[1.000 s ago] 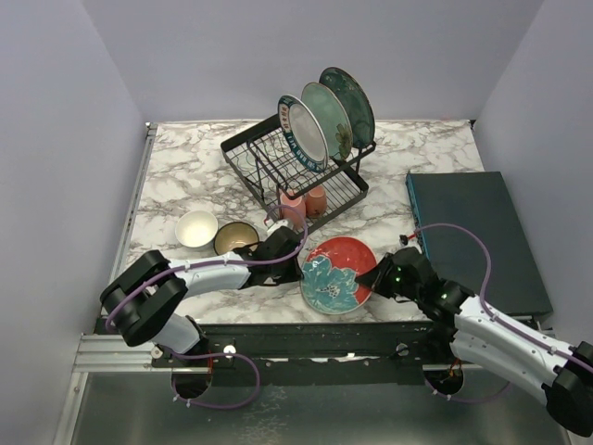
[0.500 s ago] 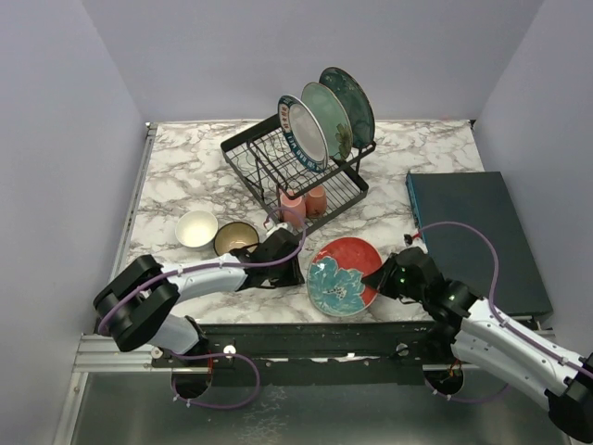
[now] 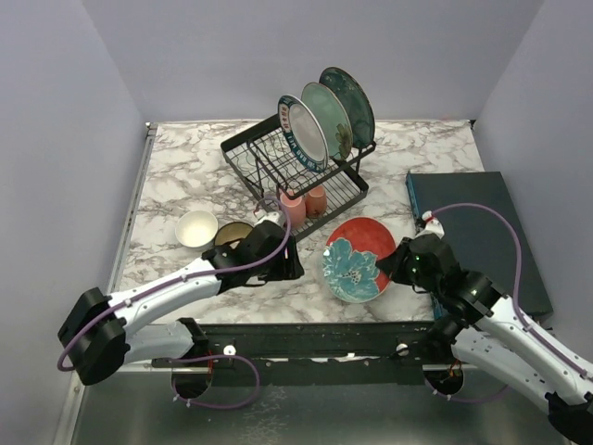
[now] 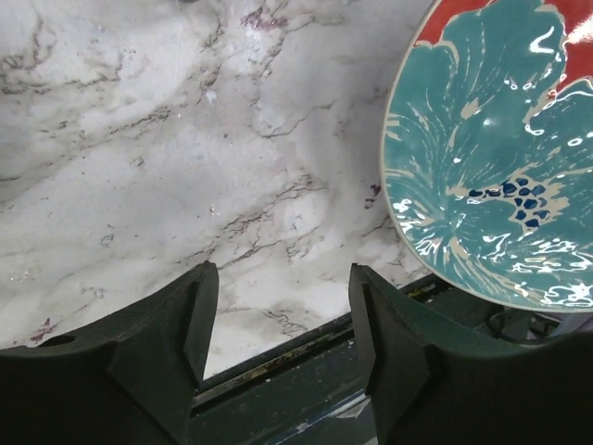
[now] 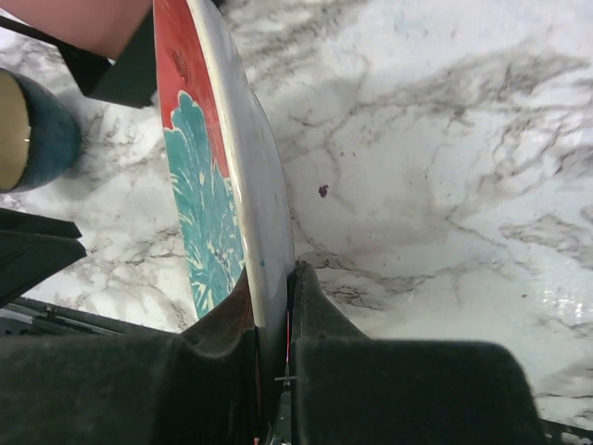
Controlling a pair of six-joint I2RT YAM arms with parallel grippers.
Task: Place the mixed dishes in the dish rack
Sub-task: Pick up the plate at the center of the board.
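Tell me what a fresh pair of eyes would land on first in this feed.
The red plate with the teal flower stands out first, at the front centre of the marble table, tipped on edge with the right claw shut on its rim. Just to its left, the left claw hangs open and empty. At the back, three plates stand upright in the dish rack, in its upper basket.

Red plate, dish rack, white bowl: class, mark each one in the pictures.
red plate [image 3: 355, 267], top view, on its teal flower
dish rack [image 3: 264, 162], top view, on the upper basket's wires
white bowl [image 3: 196, 228], top view, on its inside
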